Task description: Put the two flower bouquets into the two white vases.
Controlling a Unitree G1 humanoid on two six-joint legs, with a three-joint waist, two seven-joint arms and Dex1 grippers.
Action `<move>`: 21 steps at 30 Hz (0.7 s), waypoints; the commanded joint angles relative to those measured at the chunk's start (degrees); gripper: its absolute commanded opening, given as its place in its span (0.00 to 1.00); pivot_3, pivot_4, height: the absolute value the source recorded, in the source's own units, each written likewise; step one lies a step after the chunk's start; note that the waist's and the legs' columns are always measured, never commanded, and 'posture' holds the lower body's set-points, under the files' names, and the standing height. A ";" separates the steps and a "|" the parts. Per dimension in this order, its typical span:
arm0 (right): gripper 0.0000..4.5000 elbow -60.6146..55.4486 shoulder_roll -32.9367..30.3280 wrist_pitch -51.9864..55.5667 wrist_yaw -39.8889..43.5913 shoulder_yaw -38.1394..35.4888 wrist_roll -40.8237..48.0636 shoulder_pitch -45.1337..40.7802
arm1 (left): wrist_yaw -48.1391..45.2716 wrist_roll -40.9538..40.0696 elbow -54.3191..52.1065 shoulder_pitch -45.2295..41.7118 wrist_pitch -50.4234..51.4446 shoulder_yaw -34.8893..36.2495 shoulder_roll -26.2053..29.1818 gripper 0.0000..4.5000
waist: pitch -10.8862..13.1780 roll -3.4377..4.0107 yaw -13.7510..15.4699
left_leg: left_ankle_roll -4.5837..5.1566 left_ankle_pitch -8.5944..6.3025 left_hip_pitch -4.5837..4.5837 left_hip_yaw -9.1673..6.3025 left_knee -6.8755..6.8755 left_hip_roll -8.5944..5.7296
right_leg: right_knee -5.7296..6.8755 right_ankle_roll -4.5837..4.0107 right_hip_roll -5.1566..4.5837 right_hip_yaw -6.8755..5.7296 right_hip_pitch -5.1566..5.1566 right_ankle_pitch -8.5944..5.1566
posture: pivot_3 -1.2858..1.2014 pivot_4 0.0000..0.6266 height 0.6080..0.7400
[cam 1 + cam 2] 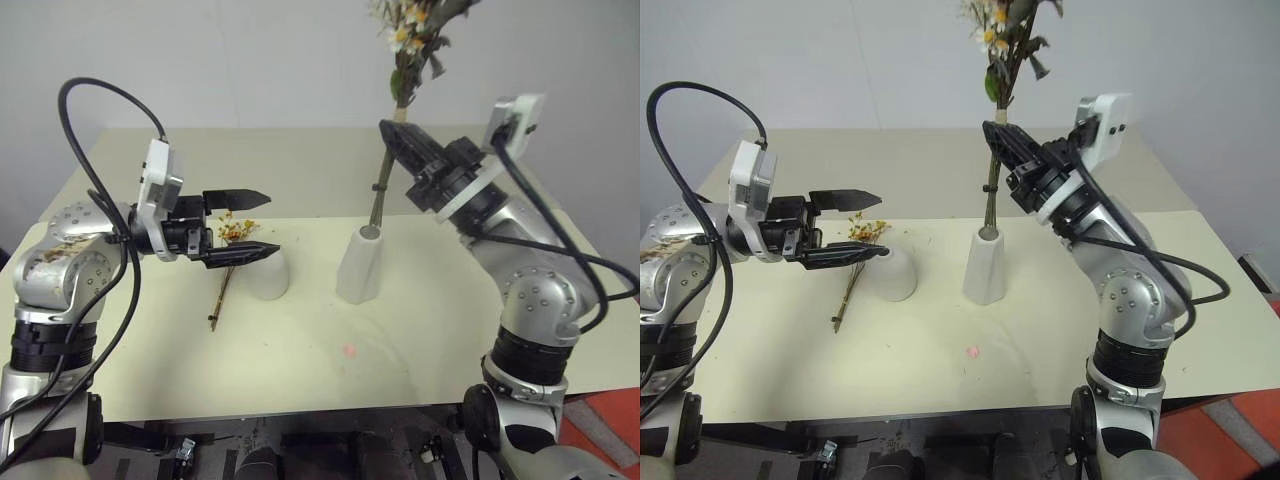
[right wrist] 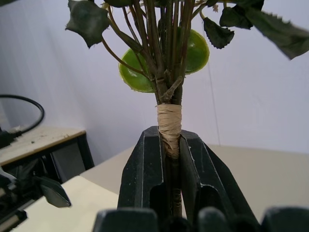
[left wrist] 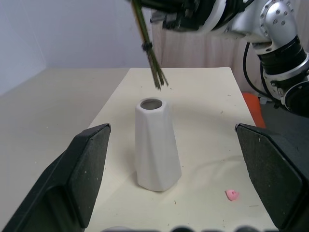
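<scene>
My right gripper (image 1: 388, 130) is shut on the taped stems of the large flower bouquet (image 2: 170, 121) and holds it upright. Its blooms and leaves (image 1: 410, 35) rise to the picture's top. The stem ends (image 3: 157, 79) hang just above the round mouth of the tall white vase (image 1: 359, 266), without touching it. The short squat white vase (image 1: 268, 276) stands left of the tall one. The small bouquet (image 1: 226, 270), yellow-orange flowers on brown stems, lies on the table beside the squat vase. My left gripper (image 1: 268, 224) hovers open and level above that small bouquet, pointing toward the tall vase (image 3: 157, 145), holding nothing.
Both vases stand on a cream table (image 1: 300, 380). A small pink scrap (image 1: 349, 350) lies in front of the tall vase. A second beige table (image 1: 300, 160) sits behind, against a white wall. Black cables loop off both arms.
</scene>
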 commanded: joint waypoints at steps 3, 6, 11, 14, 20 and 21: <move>0.04 -0.08 -0.47 -4.42 -0.12 1.12 -0.76 1.15 | -0.18 -1.18 -1.12 -0.89 -0.39 1.87 0.57 1.00 | 0.00 0.00 0.03 | 0.00 0.00 -0.03 0.00 0.00 0.00 | -0.02 0.00 -0.01 0.00 -0.02 0.00 | 0.52 0.24 1.00; 0.04 -0.01 -0.92 -4.46 -0.21 1.52 -0.73 1.49 | 0.10 -1.03 -1.13 -0.87 -0.50 1.99 0.54 1.00 | 0.00 0.00 0.04 | 0.00 0.00 -0.02 0.00 0.00 0.00 | 0.00 0.00 0.00 0.00 -0.02 0.00 | 0.52 0.24 1.00; 0.04 -0.50 -1.02 -5.20 -0.16 2.61 -1.27 3.35 | -0.01 -1.14 -1.99 0.10 -0.36 2.04 0.79 1.00 | 0.00 0.00 0.04 | 0.00 0.00 -0.02 0.00 0.00 0.00 | -0.01 0.00 0.00 0.00 -0.02 0.00 | 0.52 0.24 1.00; 0.04 -0.22 -1.21 -6.20 0.14 3.35 -1.74 4.62 | 0.08 -1.06 -2.10 -0.04 -0.31 1.99 0.85 1.00 | 0.00 0.00 0.05 | 0.00 0.00 -0.02 0.00 0.01 0.00 | 0.00 0.00 -0.01 0.00 -0.01 0.00 | 0.52 0.24 1.00; 0.04 0.33 -1.28 -7.45 -0.20 3.80 -2.08 6.60 | 0.29 -1.04 -2.61 0.25 -0.06 2.02 1.07 1.00 | 0.00 0.00 0.02 | 0.00 0.00 -0.01 0.00 0.01 0.00 | 0.00 0.00 0.00 0.00 -0.01 0.00 | 0.52 0.24 1.00; 0.04 0.50 -1.33 -7.77 -0.18 3.91 -2.25 6.65 | 0.37 -0.99 -2.60 0.21 -0.08 1.99 1.05 1.00 | 0.00 0.00 0.01 | 0.00 0.00 -0.01 0.00 0.01 0.00 | 0.00 0.00 0.00 0.00 -0.01 0.00 | 0.52 0.24 1.00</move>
